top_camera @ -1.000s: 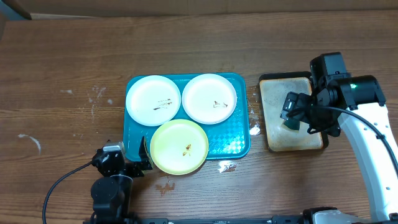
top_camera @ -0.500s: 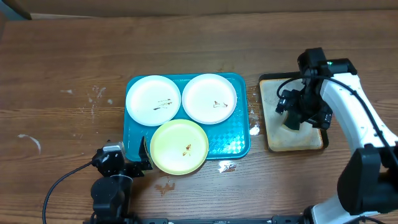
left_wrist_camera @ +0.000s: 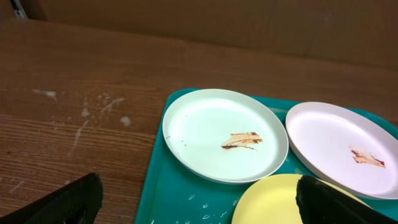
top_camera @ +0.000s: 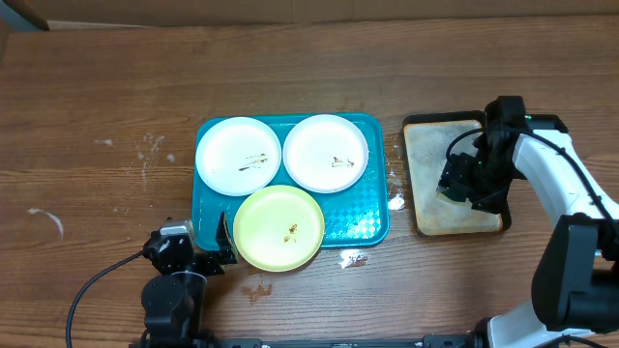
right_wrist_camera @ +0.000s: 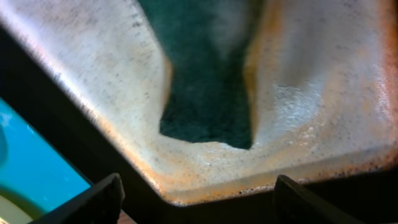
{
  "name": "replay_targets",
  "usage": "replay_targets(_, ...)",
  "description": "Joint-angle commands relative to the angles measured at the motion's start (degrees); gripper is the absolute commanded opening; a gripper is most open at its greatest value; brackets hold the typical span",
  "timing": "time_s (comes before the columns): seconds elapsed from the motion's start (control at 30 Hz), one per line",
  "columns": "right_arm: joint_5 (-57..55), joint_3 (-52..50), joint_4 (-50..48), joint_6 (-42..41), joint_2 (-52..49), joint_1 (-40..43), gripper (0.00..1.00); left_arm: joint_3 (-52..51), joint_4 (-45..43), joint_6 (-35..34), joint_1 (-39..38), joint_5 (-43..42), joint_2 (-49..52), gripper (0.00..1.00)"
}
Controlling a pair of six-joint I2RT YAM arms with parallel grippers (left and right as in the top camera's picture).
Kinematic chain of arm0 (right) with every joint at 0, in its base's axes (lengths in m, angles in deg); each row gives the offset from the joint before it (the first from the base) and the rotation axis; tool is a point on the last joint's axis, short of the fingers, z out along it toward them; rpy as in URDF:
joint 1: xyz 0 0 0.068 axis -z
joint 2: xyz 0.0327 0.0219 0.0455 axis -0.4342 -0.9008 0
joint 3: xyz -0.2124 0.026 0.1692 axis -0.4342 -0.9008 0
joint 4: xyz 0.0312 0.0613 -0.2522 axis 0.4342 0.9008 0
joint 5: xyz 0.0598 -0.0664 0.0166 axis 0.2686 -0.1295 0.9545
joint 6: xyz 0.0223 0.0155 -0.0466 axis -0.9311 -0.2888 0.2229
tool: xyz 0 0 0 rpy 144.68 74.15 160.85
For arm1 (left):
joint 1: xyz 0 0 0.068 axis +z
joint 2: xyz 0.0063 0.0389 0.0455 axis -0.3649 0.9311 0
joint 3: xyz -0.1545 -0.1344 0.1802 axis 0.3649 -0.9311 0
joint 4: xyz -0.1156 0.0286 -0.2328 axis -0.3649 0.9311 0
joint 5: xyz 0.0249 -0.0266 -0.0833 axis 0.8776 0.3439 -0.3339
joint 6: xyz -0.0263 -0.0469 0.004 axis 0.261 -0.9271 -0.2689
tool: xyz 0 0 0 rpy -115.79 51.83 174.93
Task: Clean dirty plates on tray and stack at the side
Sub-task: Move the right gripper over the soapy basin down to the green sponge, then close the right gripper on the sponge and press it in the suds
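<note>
Plates: all three sit on the teal tray, same spots as a second ago. Left white plate and right white plate are on the far side, yellow-green plate near, its rim overhanging the tray's near edge. Each has a dark smear in the middle, so nothing is cleaned and nothing is stacked.

The change is all on the right arm. It has swung round over the beige tray, right of the teal one, and settled lower over the green sponge. The right end effector is starting to narrow. In the wrist view the fingertips straddle the sponge with gaps on both sides, so it's spread and not gripping yet.

Left end effector hasn't moved: wide, holding nothing, parked at the tray's near left corner just beside the yellow-green plate.

Read: this is the sponge pickup, the first step. Wiping and stacking are all ahead. The counter left of the tray looks like the likely stack spot.
</note>
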Motion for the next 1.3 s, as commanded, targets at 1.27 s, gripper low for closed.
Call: replay_targets(1.27,-0.20,-5.64,-7.87,9.51,0.24,-0.33,1.00,-0.52,-0.07,0.02,0.31,0.13,-0.37,1.00)
